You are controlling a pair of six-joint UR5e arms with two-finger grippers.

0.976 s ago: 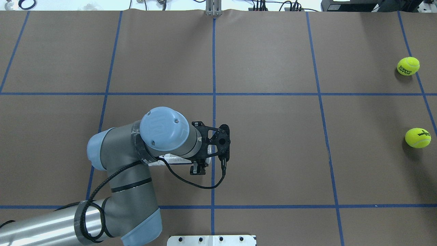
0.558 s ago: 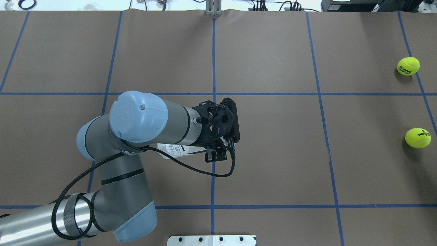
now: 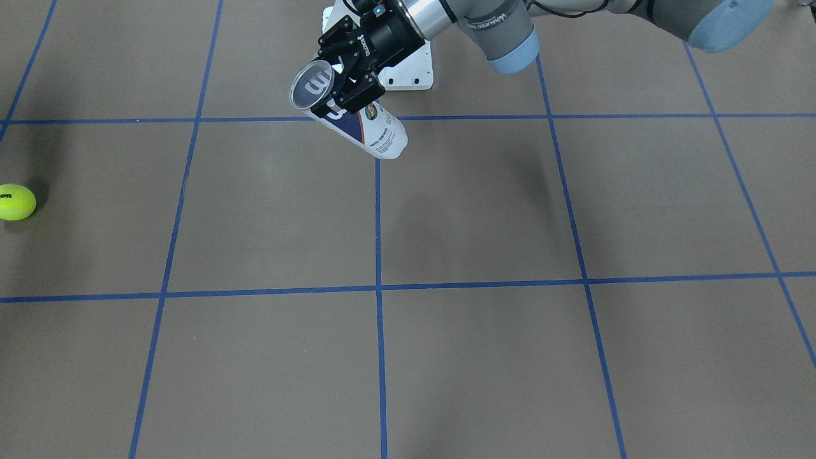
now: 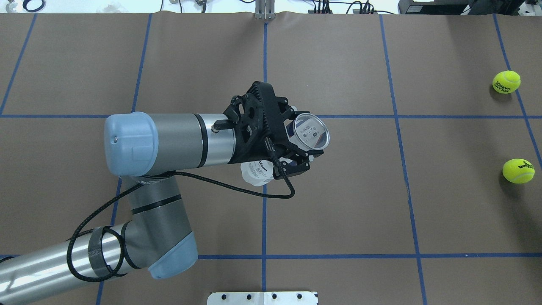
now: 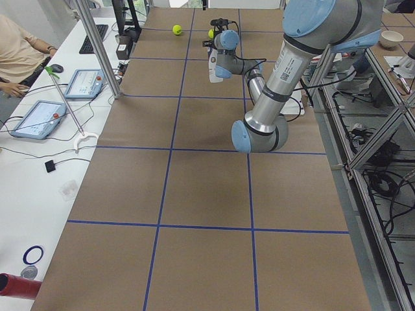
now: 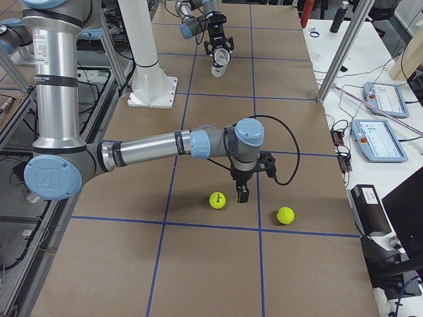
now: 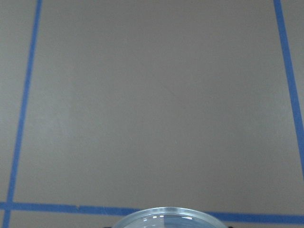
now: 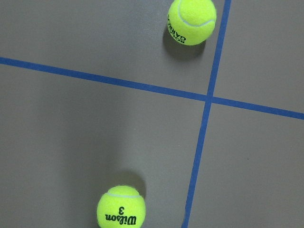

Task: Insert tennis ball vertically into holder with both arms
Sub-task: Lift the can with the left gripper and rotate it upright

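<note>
**Can held tilted by left gripper, ball on table**

The can [image 4: 311, 132] is gripped near its rim by the left gripper [image 4: 298, 137] and held tilted above the table [image 4: 338, 203], with the wrist stretched level. The right gripper [image 6: 241, 191] hovers above the ball [image 6: 217, 199], which lies on the table. It is opened. The can's base is partly hidden in the overhead view.

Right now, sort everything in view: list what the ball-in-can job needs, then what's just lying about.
Job: holder, clamped in the left jaws; Wilson tennis ball; right arm near it.
Lying about: second ball; white base plate; tablets.
</note>
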